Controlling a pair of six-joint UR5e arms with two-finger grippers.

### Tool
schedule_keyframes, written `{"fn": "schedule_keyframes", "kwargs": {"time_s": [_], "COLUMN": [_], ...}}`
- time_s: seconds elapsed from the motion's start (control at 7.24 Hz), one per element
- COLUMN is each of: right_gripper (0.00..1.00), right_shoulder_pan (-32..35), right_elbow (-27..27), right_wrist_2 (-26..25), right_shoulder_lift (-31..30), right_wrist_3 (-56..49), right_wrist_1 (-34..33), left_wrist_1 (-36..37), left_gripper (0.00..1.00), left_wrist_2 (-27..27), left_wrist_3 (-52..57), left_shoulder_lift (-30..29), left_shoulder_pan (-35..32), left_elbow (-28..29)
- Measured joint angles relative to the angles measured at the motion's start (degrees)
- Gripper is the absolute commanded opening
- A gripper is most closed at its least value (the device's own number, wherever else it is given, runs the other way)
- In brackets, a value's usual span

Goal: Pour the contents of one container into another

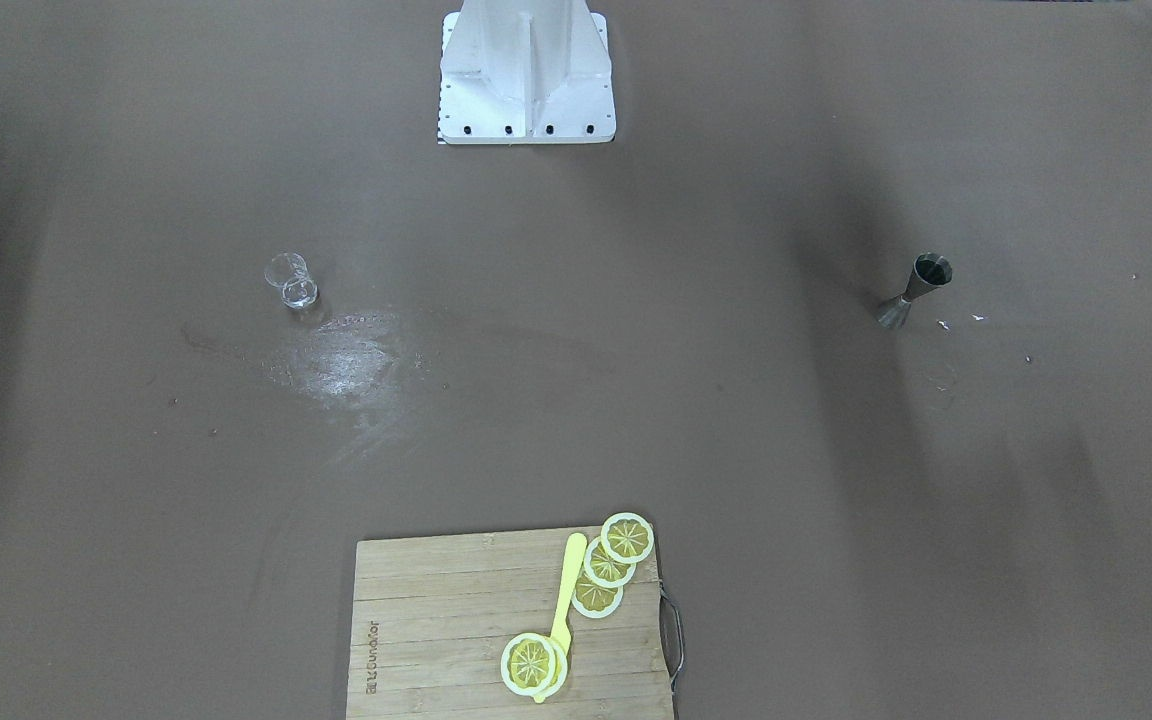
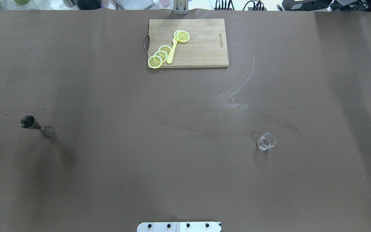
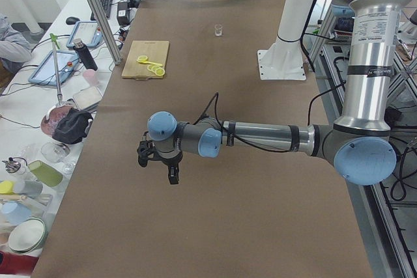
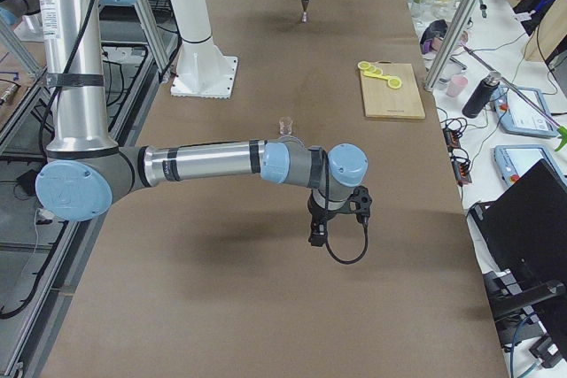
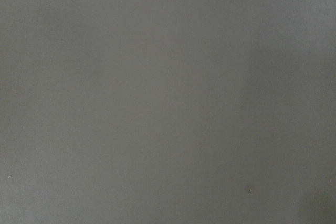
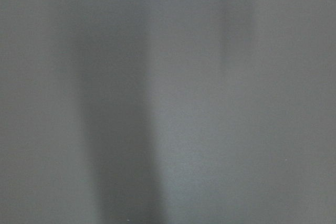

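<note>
1. The table (image 2: 185,161) carries the two containers far apart, one on each side of the robot.
2. The left arm (image 3: 260,138) stretches out low over bare table; its gripper (image 3: 159,161) hangs above the cloth, holding nothing. It shows only in a side view; its jaws are apart.
3. The right arm (image 4: 213,164) mirrors it, gripper (image 4: 332,219) likewise over bare cloth with nothing in it; its jaws are apart too.
4. The board (image 2: 188,43) with lemon slices lies at the far edge, well apart from both containers.
5. The jigger (image 2: 36,126) stands upright on the robot's left side, its long axis vertical, so the left arm looks the nearer one. The left wrist view shows only cloth, so the jigger is not beneath that gripper.
6. The glass (image 2: 266,141) stands upright on the robot's right, nearer the right arm, and is absent from the right wrist view.
</note>
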Motion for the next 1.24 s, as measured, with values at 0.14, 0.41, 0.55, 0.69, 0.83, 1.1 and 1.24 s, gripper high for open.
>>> {"fn": "schedule_keyframes", "kwargs": {"time_s": [0.14,0.41,0.55,0.69,0.83,1.1,1.24], "right_gripper": [1.00,1.00,1.00,1.00,1.00,1.00,1.00], "right_shoulder_pan": [-0.06,-0.12,-0.13,-0.16,-0.18,-0.21,-0.21], "right_elbow": [-0.11,-0.09,0.03,0.09,-0.04,-0.38,-0.43], "right_wrist_2": [-2.81,-4.04,-4.17,-4.29,-4.38,-4.36,-4.33], "right_shoulder_lift": [0.27,0.44,0.61,0.79,0.81,0.69,0.52], "right_wrist_3": [0.16,0.31,0.29,0.21,0.13,0.14,0.16], "right_wrist_1": [0.27,0.38,0.44,0.50,0.53,0.55,0.54], "left_wrist_1": [1.80,7.35,8.83,9.49,9.73,9.84,9.85], "left_gripper": [0.98,0.98,0.98,0.98,0.98,0.98,0.98], "left_wrist_2": [-0.33,-0.60,-0.55,-0.39,-0.16,0.20,0.23], "left_wrist_3": [4.23,7.02,7.25,7.32,7.31,7.09,7.04], "left_shoulder_lift": [0.16,0.17,0.14,0.11,0.12,0.34,0.67], "left_shoulder_pan": [-0.20,-0.67,-0.68,-0.67,-0.60,-0.62,-0.76], "left_elbow": [-1.56,-5.62,-6.69,-7.13,-7.26,-7.32,-7.36]}}
